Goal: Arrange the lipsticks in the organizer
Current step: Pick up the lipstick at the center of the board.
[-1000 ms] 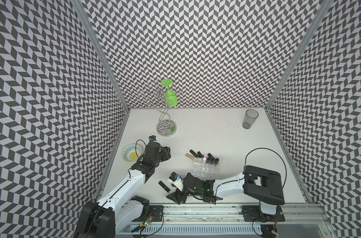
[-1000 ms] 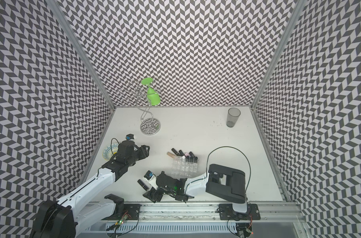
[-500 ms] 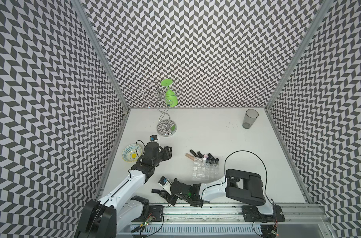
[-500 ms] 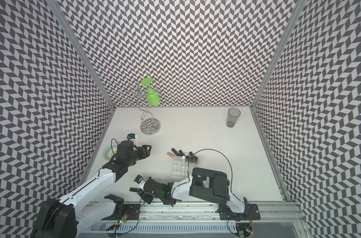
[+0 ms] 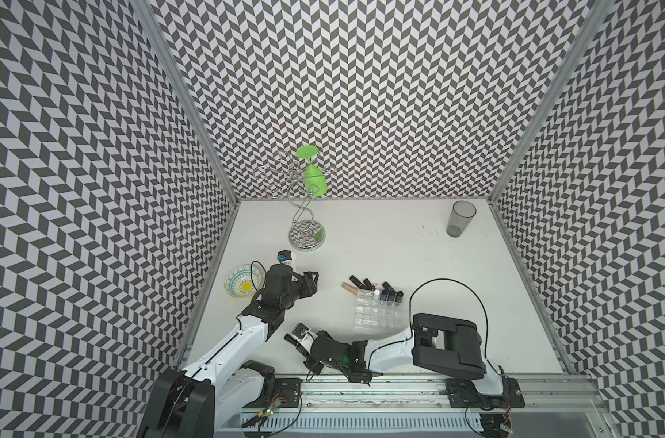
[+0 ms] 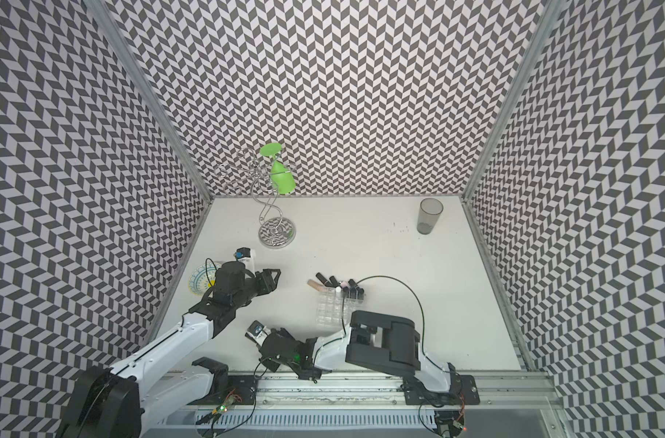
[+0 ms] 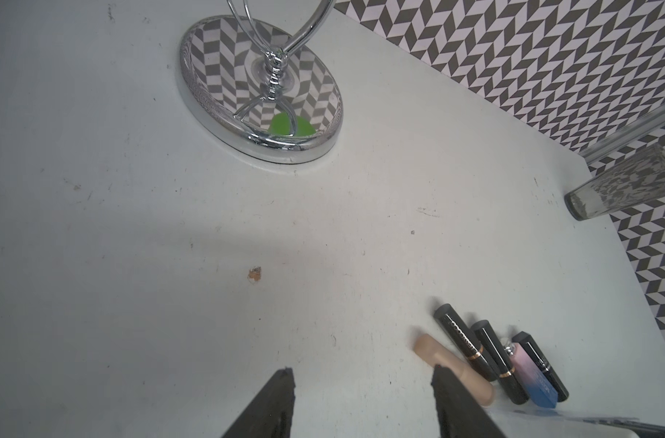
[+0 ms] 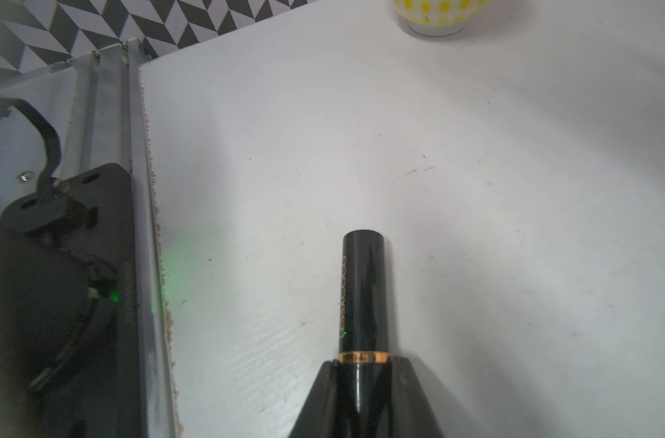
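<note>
Clearly, a glossy black lipstick [image 8: 363, 295] with a thin gold band is pinched by the right tool [image 8: 363, 366] near the front edge of the table [image 8: 475, 189]. The left tool [image 7: 361, 377] is held spread over bare table. Other tubes [image 5: 376, 292], black, beige and pink, are gathered at the far end of the clear, gridded organizer [image 5: 380, 320].

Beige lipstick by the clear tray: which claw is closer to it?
Left. The left gripper, open, hovers just beside the beige lipstick. The right gripper sits farther off near the front edge, shut on a black lipstick.
</note>
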`<action>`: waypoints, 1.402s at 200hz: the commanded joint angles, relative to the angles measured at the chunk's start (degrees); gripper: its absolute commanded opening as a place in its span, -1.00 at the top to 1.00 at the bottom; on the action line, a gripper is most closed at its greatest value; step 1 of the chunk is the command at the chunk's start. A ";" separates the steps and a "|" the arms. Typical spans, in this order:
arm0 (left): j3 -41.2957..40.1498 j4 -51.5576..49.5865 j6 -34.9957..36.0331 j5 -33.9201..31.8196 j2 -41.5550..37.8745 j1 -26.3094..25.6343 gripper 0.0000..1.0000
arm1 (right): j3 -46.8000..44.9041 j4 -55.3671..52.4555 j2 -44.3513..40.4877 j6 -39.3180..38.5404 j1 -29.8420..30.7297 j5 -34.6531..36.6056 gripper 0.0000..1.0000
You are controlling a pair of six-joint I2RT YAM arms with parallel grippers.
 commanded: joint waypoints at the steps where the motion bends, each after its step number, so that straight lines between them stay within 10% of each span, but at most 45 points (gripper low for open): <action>1: -0.67 6.88 0.67 3.36 1.03 0.50 -0.26 | -4.49 -4.30 -3.70 0.69 -0.92 2.96 0.97; 61: -0.75 33.61 -7.56 34.72 8.62 8.90 -0.49 | -16.71 -2.42 -24.57 4.47 -9.73 -13.18 0.99; 121: -5.34 51.03 -12.08 47.29 2.52 8.07 -0.52 | -28.12 -1.45 -49.18 9.06 -21.50 -32.12 1.00; 170: -8.13 74.92 -23.29 47.36 4.21 -1.08 -0.56 | -24.83 0.03 -56.99 12.21 -29.12 -41.45 1.00; 280: -10.60 73.36 -16.88 37.67 -0.93 -9.60 -0.06 | -23.43 12.49 -51.72 18.77 -30.32 -45.21 1.00</action>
